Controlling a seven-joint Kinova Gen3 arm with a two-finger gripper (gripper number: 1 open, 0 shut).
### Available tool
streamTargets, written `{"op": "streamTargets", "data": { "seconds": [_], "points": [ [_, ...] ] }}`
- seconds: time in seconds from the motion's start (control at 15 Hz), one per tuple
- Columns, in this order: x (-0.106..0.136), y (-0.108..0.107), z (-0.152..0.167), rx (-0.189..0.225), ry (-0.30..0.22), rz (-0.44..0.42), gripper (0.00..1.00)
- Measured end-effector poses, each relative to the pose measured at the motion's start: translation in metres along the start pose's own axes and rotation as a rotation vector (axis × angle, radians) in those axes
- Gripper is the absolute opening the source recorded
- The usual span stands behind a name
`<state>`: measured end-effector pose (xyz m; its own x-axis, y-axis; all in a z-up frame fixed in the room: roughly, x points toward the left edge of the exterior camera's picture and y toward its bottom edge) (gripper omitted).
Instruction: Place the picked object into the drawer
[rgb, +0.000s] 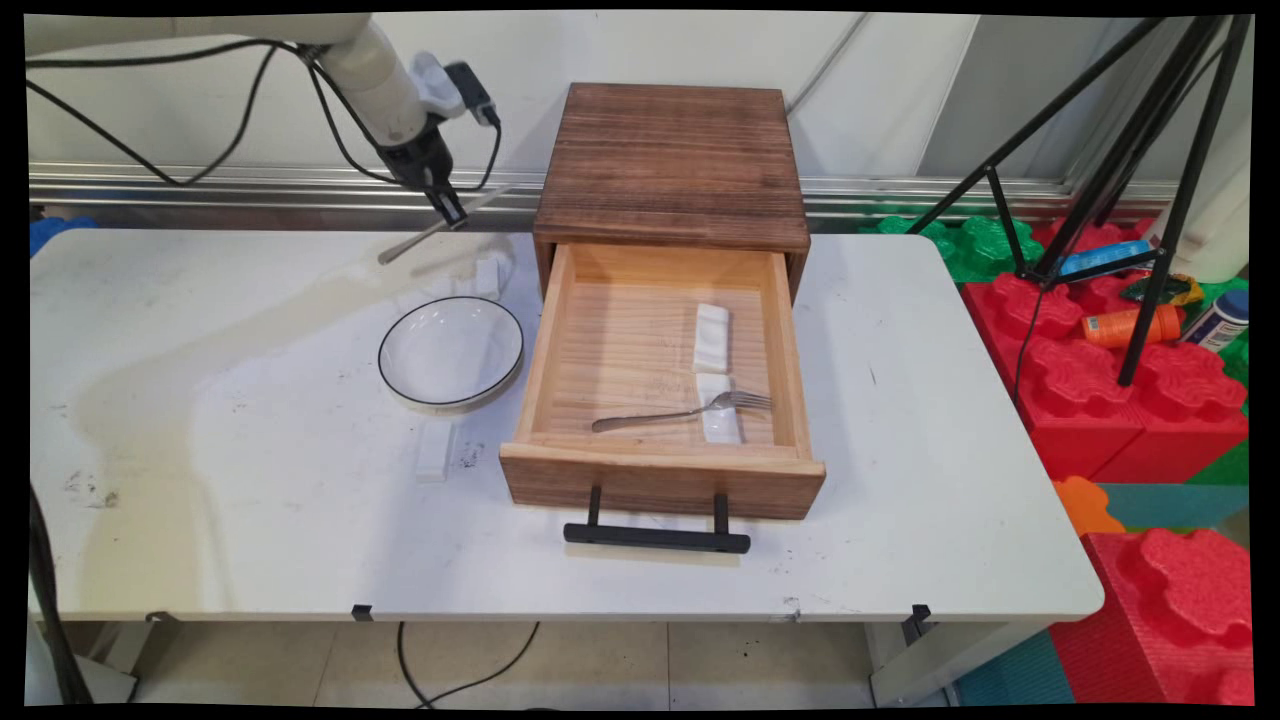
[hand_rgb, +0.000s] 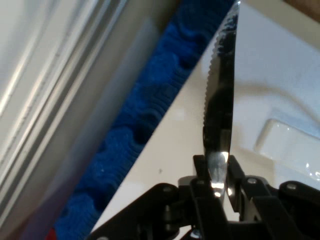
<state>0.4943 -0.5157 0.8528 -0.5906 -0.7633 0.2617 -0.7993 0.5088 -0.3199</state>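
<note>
While the gripper (rgb: 450, 212) hangs clamped on a serrated knife (hand_rgb: 220, 110) above the table's (rgb: 200, 480) far left, beyond the bowl (rgb: 451, 352) and left of the open drawer (rgb: 660, 380); a level, firm hold seems wise.

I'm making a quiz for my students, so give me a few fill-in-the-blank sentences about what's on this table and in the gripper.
1. The gripper is shut on a ____, held above the table.
2. The fork lies inside the open ____.
3. The round white plate sits on the table to the ____ of the drawer in the main view.

Missing words: knife; drawer; left
</note>
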Motion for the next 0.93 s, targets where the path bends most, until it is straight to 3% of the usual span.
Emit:
{"op": "streamTargets", "data": {
  "seconds": [0.53, 0.93],
  "points": [
    [0.003, 0.013, -0.056, 0.051, 0.116, -0.055, 0.00],
    [0.001, 0.040, -0.110, 0.048, 0.207, -0.035, 0.00]
  ]
}}
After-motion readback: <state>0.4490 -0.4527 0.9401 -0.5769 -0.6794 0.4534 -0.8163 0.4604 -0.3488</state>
